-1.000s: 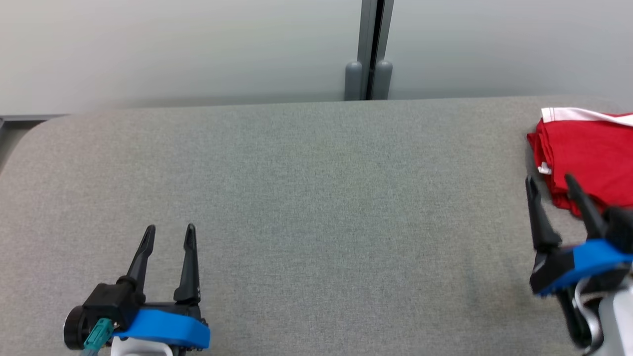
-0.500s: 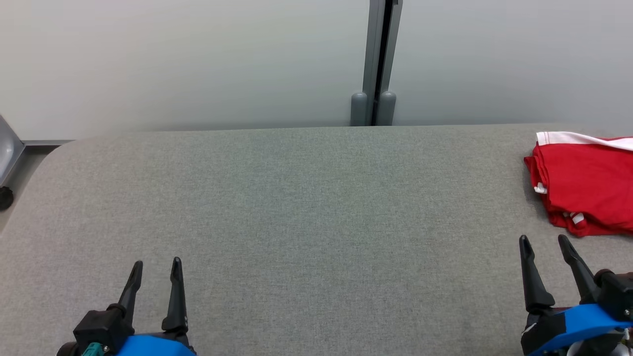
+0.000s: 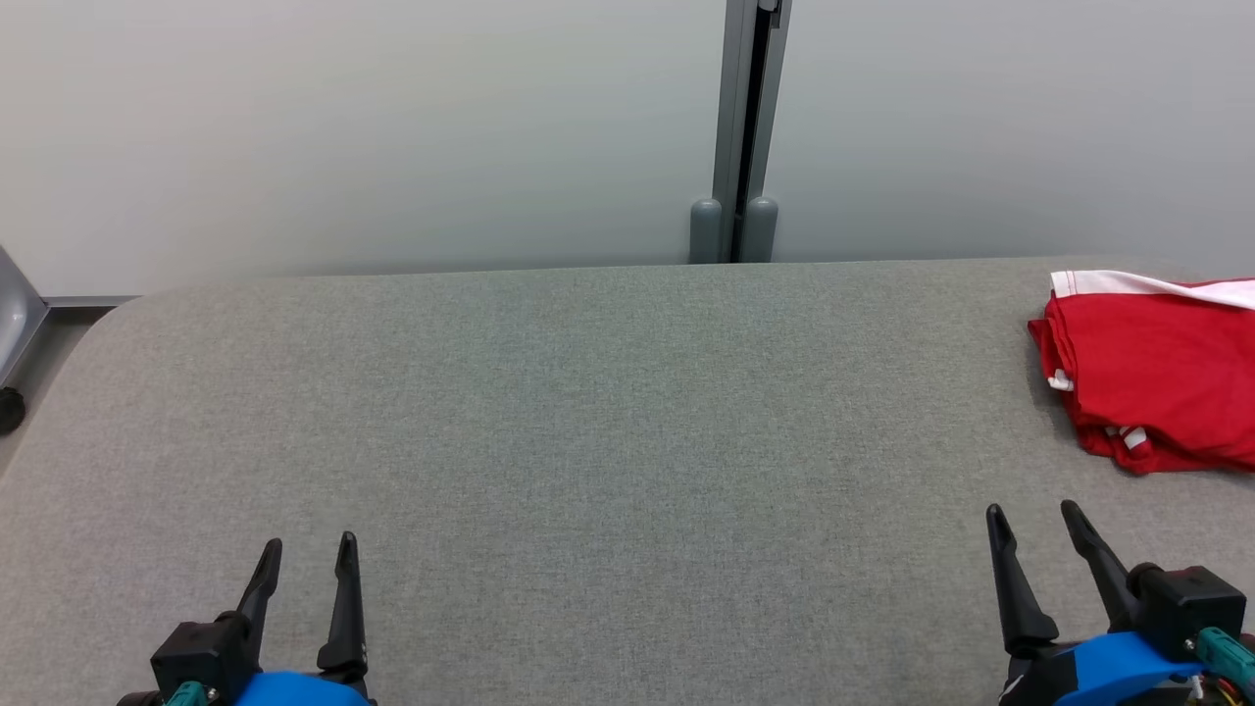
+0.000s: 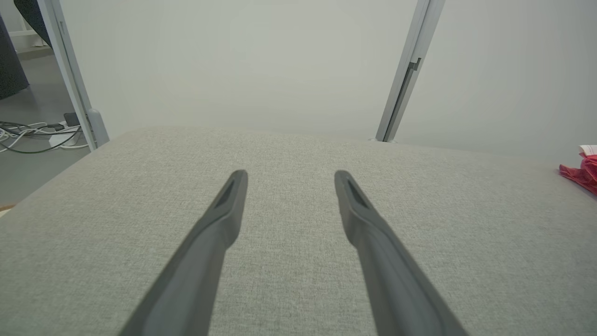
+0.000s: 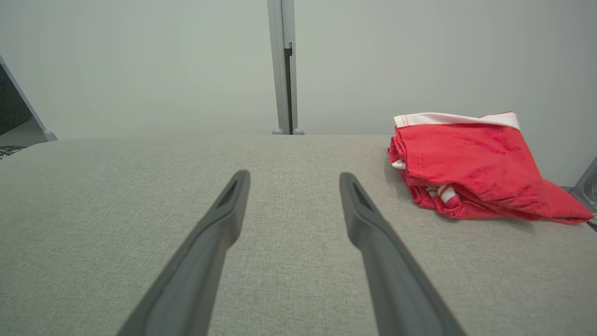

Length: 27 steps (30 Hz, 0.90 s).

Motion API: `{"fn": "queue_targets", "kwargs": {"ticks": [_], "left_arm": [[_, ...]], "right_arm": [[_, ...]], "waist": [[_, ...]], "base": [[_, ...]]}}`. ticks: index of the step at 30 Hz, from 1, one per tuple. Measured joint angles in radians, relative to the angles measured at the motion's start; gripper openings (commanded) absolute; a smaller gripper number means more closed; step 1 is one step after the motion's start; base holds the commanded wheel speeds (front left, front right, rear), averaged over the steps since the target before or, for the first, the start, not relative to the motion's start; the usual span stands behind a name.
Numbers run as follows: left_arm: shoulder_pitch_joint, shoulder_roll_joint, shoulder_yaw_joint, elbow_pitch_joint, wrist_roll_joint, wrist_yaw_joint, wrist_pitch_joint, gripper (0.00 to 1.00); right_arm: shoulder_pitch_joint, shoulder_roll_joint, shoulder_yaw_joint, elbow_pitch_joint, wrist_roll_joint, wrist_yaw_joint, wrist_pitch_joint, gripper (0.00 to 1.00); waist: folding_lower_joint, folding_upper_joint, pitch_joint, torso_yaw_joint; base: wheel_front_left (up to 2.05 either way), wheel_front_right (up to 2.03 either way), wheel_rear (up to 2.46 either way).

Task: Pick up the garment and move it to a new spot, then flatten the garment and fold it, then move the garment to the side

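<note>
From the head, a grey cloth-covered bench [image 3: 588, 441] spreads across the view, with a pale wall [image 3: 343, 127] behind it and a grey post [image 3: 737, 127] at its far edge. The garment [image 3: 1157, 373], red with a white band along its far side, lies folded at the bench's far right, cut off by the picture's edge. The left pincer [image 3: 309, 541] sits at the lower left and the right pincer [image 3: 1032, 508] at the lower right, both released, fingers apart and grasping nothing. The right pincer is near the garment but apart from it.

From the left wrist, the left pincer [image 4: 290, 173] hangs over bare bench cloth, fingers spread wide with nothing between them. A sliver of the garment [image 4: 583, 171] shows at the right edge, well apart. Cables [image 4: 28, 133] lie on the floor past the bench's end.

From the right wrist, the right pincer [image 5: 294, 173] is likewise spread and bare above the bench. The garment [image 5: 466, 158] rests on the bench ahead and to the right of the fingers, its layers bunched at the near corner, where small white bits peek out.
</note>
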Motion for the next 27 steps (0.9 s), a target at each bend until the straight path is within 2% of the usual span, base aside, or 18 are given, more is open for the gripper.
{"fn": "queue_targets", "kwargs": {"ticks": [27], "left_arm": [[-0.011, 0.017, -0.015, 0.007, -0.01, 0.007, -0.002, 1.0]], "right_arm": [[-0.011, 0.0, 0.022, 0.079, 0.031, 0.0, -0.029, 1.0]], "waist": [[-0.0001, -0.0001, 0.002, -0.005]], "base": [[0.0, 0.0, 0.0]]}}
